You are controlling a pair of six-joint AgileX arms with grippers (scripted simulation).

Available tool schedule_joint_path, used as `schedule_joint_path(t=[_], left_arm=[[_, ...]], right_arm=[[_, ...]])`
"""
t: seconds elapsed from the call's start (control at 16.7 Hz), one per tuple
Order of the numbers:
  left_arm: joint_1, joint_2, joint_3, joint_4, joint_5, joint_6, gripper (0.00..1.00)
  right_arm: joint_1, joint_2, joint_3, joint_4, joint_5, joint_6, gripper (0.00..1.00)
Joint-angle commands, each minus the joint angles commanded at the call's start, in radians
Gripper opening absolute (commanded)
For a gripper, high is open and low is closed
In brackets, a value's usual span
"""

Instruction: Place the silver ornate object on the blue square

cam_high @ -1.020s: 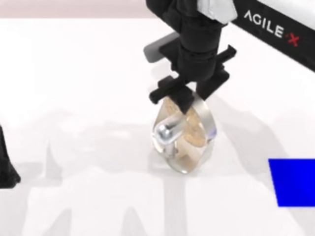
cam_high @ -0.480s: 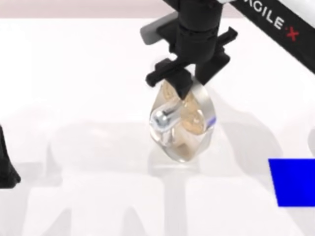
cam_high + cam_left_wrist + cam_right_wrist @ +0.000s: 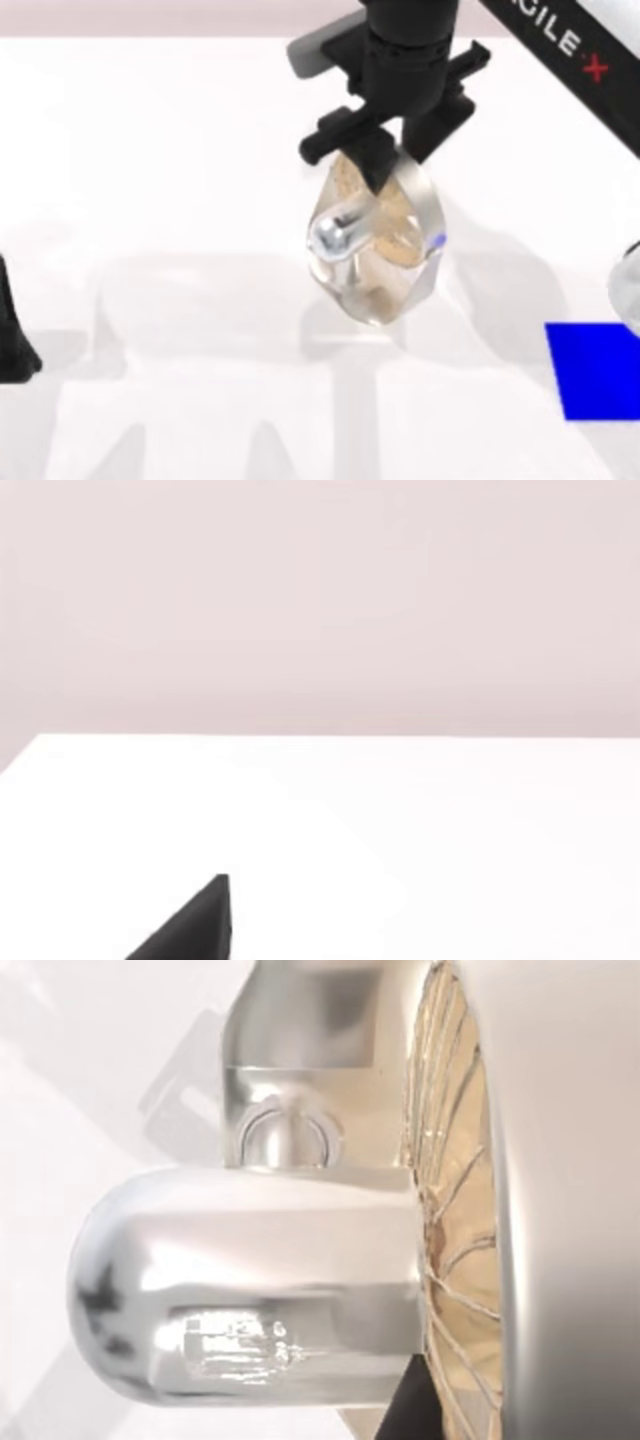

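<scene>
Right gripper (image 3: 385, 165) jaws pinching top rim of silver ornate object (image 3: 375, 250), held tilted above surface (image 3: 150, 180); blue square (image 3: 595, 370) well apart at right; left arm parked at left edge, a jaw tip in sight

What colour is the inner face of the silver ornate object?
Mottled gold-tan, seen best in the right wrist view, on the silver ornate object.

The flat bright-blue square patch (image 3: 597, 370) is cut off by the top view's right edge. The black right gripper (image 3: 385, 160) hides the top rim of the shiny silver oval disc (image 3: 375, 250).
</scene>
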Motion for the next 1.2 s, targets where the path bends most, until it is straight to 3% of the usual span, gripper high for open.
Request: schedule_joint_path(t=[0.24,0.48,0.96,1.2], left_arm=[[0.000,0.000,0.000,0.000,0.000,0.000,1.00],[0.000,0.000,0.000,0.000,0.000,0.000,1.00],[0.000,0.000,0.000,0.000,0.000,0.000,1.00],[0.000,0.000,0.000,0.000,0.000,0.000,1.00]], right_arm=[[-0.019,-0.016,-0.031,0.004,-0.003,0.032,0.00],[-0.092,-0.096,-0.208,0.028,-0.016,0.220,0.00],[-0.294,-0.504,-0.731,0.236,-0.066,0.927,0.00],[-0.355,-0.738,-0.981,0.358,-0.069,1.304,0.00]])
